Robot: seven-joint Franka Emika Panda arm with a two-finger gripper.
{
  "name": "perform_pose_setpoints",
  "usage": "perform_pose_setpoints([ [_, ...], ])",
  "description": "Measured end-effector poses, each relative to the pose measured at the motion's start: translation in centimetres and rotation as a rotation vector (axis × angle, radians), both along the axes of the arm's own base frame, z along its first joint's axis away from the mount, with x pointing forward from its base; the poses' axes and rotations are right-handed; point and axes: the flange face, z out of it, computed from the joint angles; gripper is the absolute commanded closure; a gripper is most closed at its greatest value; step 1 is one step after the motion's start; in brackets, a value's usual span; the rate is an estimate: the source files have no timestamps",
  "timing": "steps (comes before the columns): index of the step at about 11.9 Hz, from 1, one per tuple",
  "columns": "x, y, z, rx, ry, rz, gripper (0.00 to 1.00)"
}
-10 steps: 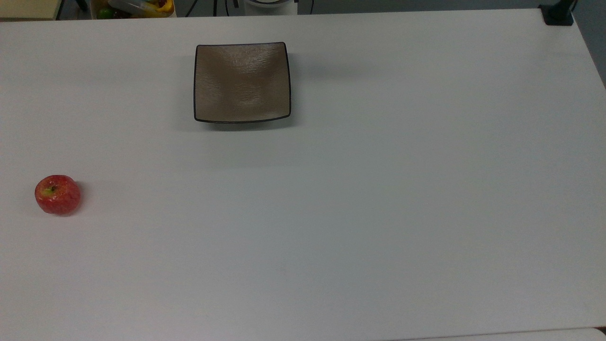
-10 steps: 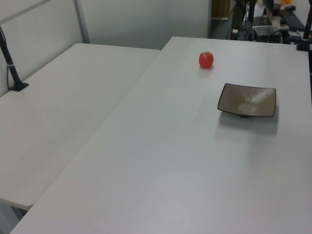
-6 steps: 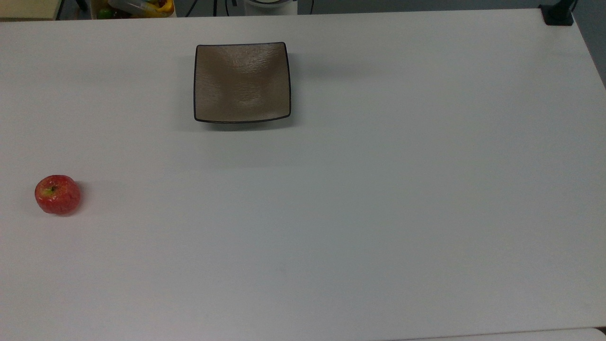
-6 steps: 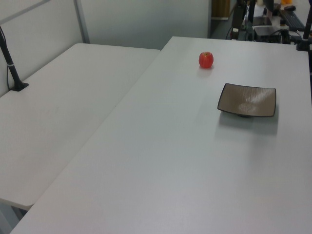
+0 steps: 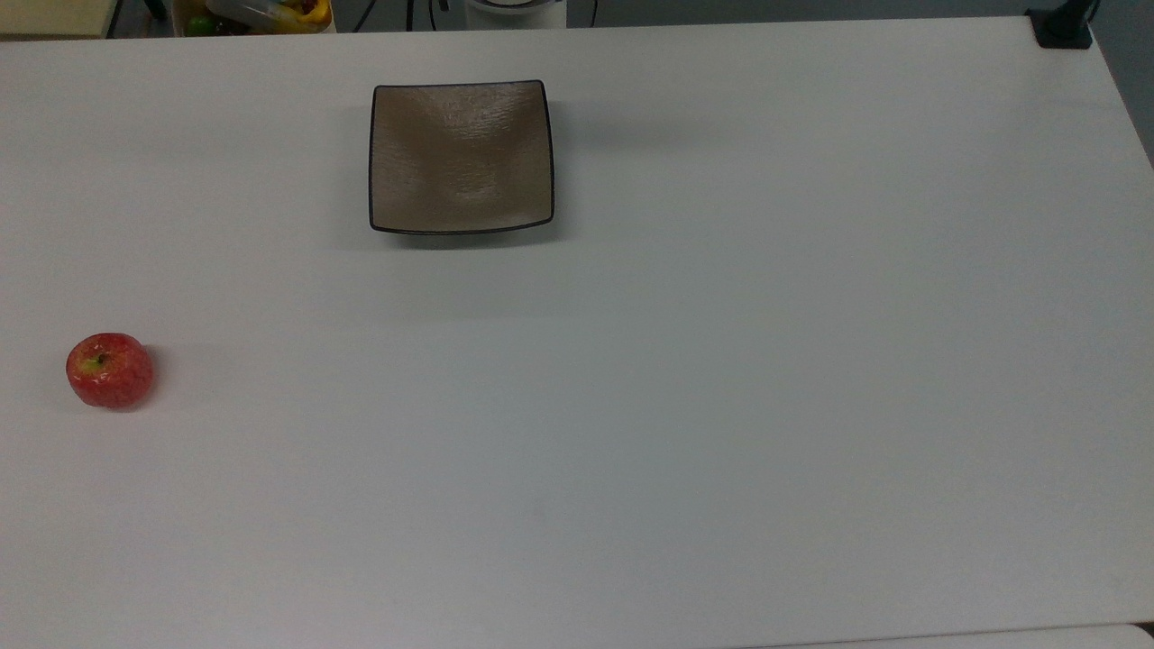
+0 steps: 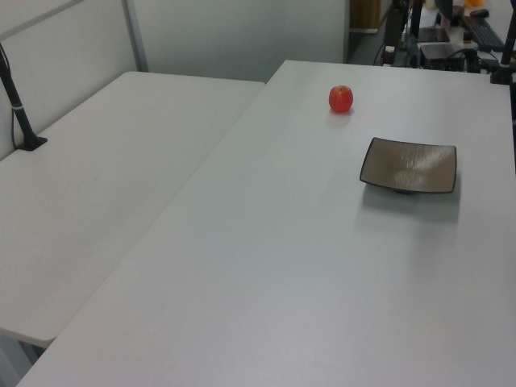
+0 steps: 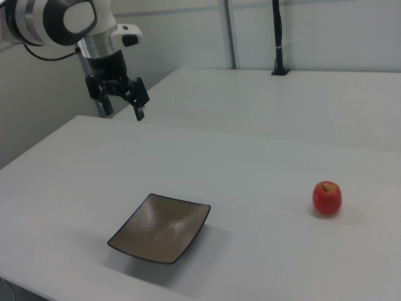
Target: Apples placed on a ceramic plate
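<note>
A small red apple (image 5: 109,370) with a yellow-green stem dip sits alone on the white table, near the top view's left edge. It also shows as the apple (image 6: 341,98) in the left view and as the apple (image 7: 327,197) in the right view. The square brown plate (image 5: 462,158) with a thin black rim lies bare and well apart from the fruit; it is the plate (image 6: 409,164) and the plate (image 7: 161,227). My gripper (image 7: 123,108) hangs open high above the table's far side in the right view, beyond the plate, holding nothing.
A black clamp post (image 5: 1064,27) stands at the table's corner on the top view's right. A bin of mixed items (image 5: 261,13) sits past the far edge. A second white table (image 6: 97,177) adjoins, with a black pole (image 6: 20,105) on it.
</note>
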Motion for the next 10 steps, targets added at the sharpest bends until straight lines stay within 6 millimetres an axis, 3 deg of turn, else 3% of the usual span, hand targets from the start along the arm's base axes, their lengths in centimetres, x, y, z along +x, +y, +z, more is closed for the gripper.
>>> perform_pose_setpoints([
  [10, 0.35, -0.36, -0.52, -0.016, 0.006, 0.041, 0.0],
])
